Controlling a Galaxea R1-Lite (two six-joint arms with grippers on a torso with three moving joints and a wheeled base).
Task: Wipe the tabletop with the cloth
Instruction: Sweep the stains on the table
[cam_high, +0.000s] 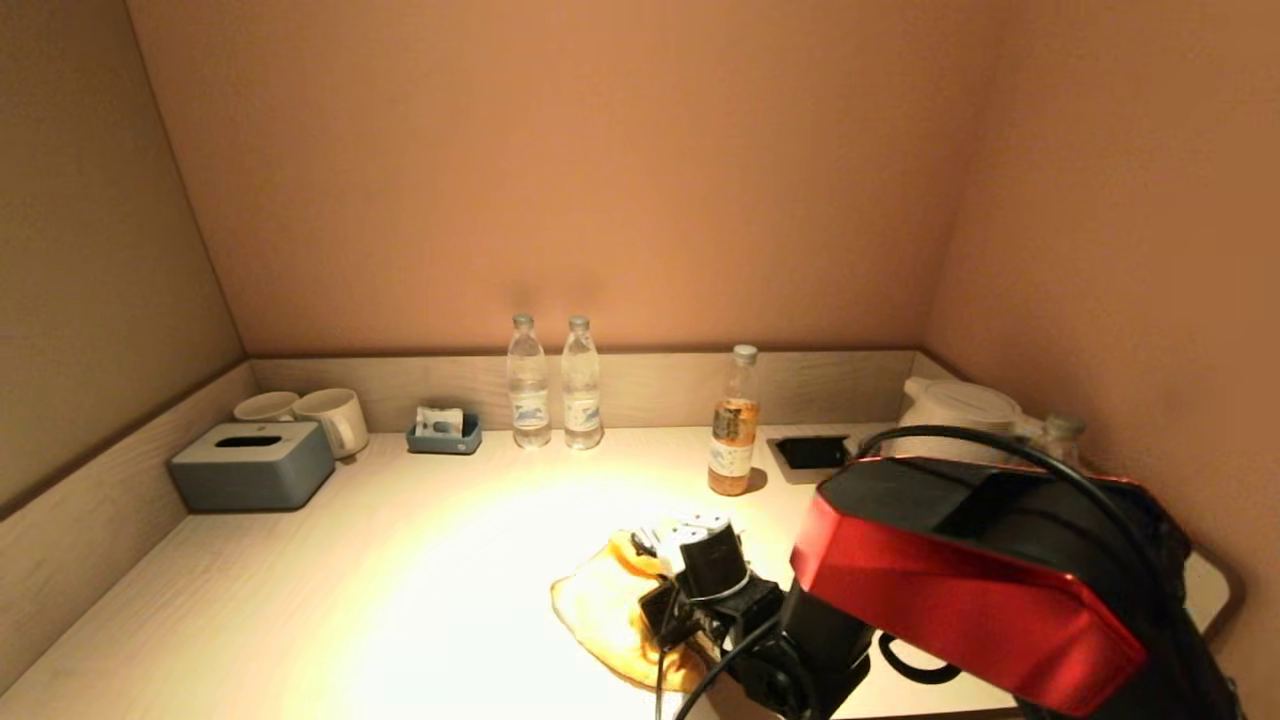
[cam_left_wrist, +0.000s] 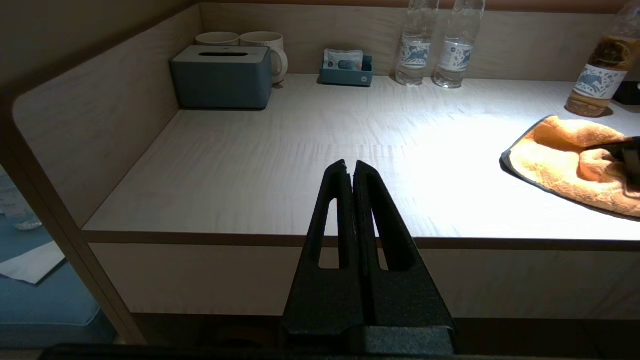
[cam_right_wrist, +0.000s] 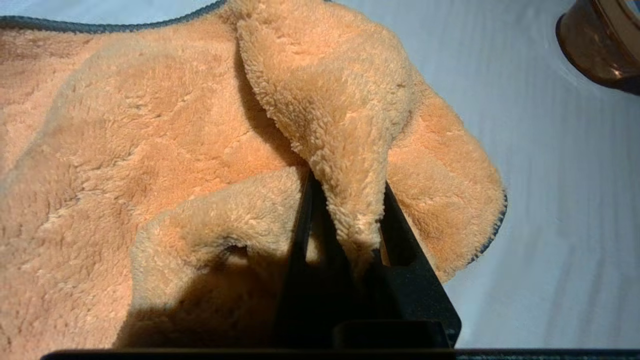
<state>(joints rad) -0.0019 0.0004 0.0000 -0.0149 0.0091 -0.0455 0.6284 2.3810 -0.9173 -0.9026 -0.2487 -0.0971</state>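
An orange fleece cloth (cam_high: 600, 610) with a dark hem lies on the pale wood tabletop (cam_high: 400, 570), right of the middle and near the front edge. My right gripper (cam_right_wrist: 345, 210) is shut on a raised fold of the cloth (cam_right_wrist: 345, 125), with the rest spread flat around it. In the head view the right arm's wrist (cam_high: 715, 575) covers the cloth's right part. The cloth also shows in the left wrist view (cam_left_wrist: 570, 160). My left gripper (cam_left_wrist: 350, 167) is shut and empty, held off the table's front edge, left of the cloth.
An amber bottle (cam_high: 733, 425) stands just behind the cloth. Two clear water bottles (cam_high: 553, 385), a small blue tray (cam_high: 445, 432), two mugs (cam_high: 310, 415) and a grey tissue box (cam_high: 252, 465) line the back and left. A white kettle (cam_high: 960, 410) is at the back right.
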